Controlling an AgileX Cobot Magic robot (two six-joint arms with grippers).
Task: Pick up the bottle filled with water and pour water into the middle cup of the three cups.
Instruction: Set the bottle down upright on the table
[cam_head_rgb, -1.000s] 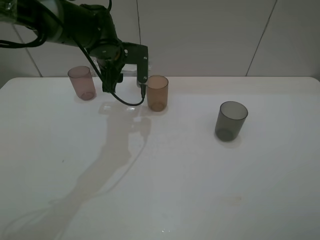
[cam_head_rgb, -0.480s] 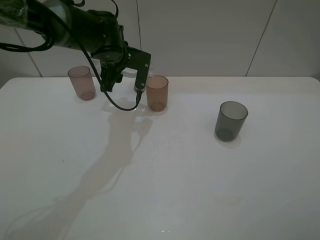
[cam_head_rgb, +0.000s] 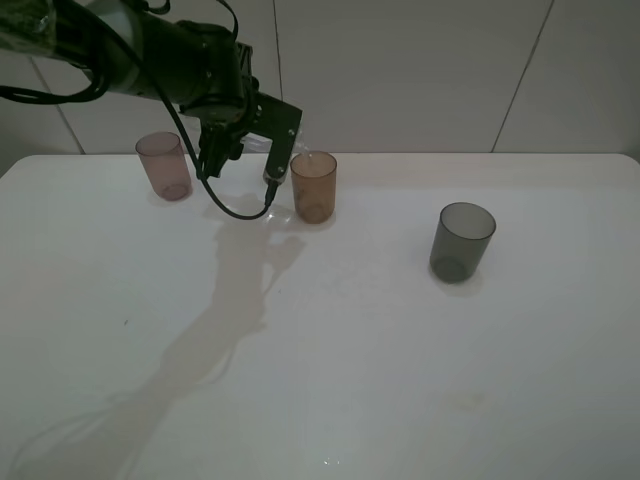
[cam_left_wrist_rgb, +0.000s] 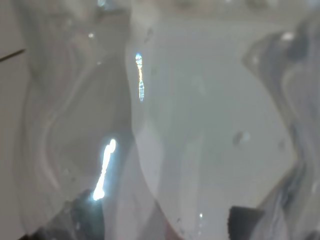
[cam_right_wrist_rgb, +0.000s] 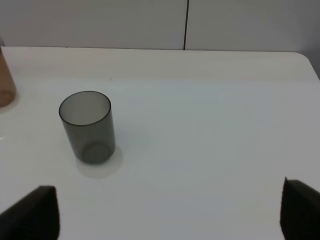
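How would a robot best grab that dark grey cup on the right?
The dark grey cup stands upright, mouth open, well apart from the amber cup. So probably around its straight side wall, about mid-height, with the jaws coming in level from the near side.

The white bench (cam_head_rgb: 330, 350) carries three translucent plastic tumblers, all upright with open mouths up and well apart from one another. A pink-mauve tumbler (cam_head_rgb: 164, 166) stands near the far left corner. An amber tumbler (cam_head_rgb: 314, 186) stands close to the far edge, a little left of its middle. A dark grey tumbler (cam_head_rgb: 461, 241) stands further right and somewhat nearer the front edge than the other two.
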